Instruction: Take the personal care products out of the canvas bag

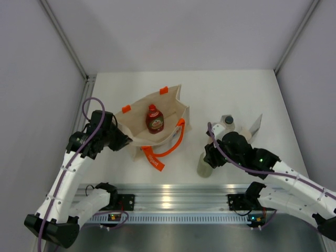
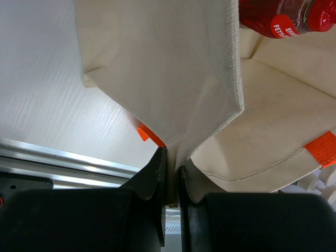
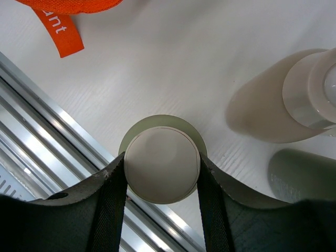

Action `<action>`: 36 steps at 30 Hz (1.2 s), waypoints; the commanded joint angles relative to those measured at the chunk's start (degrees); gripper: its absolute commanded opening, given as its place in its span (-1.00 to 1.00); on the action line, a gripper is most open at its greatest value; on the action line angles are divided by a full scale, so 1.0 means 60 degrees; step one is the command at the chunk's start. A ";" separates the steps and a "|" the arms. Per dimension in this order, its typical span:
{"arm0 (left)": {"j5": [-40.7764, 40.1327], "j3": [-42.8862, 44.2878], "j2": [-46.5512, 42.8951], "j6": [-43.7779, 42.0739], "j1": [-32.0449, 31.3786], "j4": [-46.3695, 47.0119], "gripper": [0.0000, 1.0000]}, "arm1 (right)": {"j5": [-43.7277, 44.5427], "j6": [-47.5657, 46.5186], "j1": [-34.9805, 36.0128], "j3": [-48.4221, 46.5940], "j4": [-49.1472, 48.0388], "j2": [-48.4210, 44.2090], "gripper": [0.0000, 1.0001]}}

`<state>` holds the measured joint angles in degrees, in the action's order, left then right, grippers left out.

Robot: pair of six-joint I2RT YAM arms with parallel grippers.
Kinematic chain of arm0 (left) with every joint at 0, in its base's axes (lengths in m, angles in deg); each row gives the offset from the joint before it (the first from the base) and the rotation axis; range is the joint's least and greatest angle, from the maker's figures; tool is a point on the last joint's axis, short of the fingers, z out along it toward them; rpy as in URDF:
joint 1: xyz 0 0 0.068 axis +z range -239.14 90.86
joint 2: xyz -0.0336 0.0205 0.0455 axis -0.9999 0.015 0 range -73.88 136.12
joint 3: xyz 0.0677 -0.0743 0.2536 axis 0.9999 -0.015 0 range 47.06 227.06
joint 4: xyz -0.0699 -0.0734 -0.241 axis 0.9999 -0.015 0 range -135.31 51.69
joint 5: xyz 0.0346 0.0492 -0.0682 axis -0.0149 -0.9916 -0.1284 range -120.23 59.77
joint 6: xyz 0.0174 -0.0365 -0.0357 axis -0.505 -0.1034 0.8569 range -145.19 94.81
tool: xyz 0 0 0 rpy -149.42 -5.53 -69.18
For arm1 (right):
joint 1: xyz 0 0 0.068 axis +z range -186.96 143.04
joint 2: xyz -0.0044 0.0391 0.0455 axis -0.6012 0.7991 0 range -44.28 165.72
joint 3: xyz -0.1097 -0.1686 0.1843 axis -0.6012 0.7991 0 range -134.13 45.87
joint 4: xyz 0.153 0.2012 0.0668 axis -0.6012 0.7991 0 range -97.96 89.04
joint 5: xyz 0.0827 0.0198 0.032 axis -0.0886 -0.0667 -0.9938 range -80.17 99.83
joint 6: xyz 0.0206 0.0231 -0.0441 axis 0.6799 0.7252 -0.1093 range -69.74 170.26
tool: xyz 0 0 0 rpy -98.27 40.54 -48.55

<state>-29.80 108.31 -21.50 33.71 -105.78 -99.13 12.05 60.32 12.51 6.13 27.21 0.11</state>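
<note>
Reaching sideways, left fingers (image 2: 149,178) pinch the canvas bag (image 2: 157,63); right fingers (image 3: 110,199), pointing down, clasp a pale green bottle (image 3: 161,164).

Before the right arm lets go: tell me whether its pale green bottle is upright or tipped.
Upright. The pale green bottle shows its round white cap squarely to the wrist camera, between the fingers.

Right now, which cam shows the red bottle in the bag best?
Top external: the whole red bottle lies inside the open canvas bag. Left wrist catches only its cap end; right wrist doesn't show it.
</note>
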 commanded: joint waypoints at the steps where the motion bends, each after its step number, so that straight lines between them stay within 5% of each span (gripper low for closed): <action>1: -0.0335 -0.0146 0.0044 0.0087 0.0049 0.0116 -1.00 | -0.0194 -0.0007 0.0148 -0.0582 -0.0488 -0.0131 -0.21; 7: -0.0305 -0.0146 0.0044 0.0058 0.0049 0.0087 -1.00 | -0.0311 -0.0168 0.0133 -0.1475 0.0200 0.0190 0.30; 18: -0.0291 -0.0160 -0.0014 0.0101 0.0049 0.0116 -1.00 | -0.0648 -0.0286 0.0192 -0.4414 0.0787 0.1887 0.29; 36: -0.0232 -0.0072 -0.0175 0.0248 0.0049 0.0116 -1.00 | 0.1491 0.0403 0.1129 -1.1725 0.1124 0.9579 0.35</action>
<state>-29.82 108.31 -21.76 34.76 -105.78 -99.17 18.73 62.53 18.70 -57.35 31.96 54.51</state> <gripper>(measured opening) 0.123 0.671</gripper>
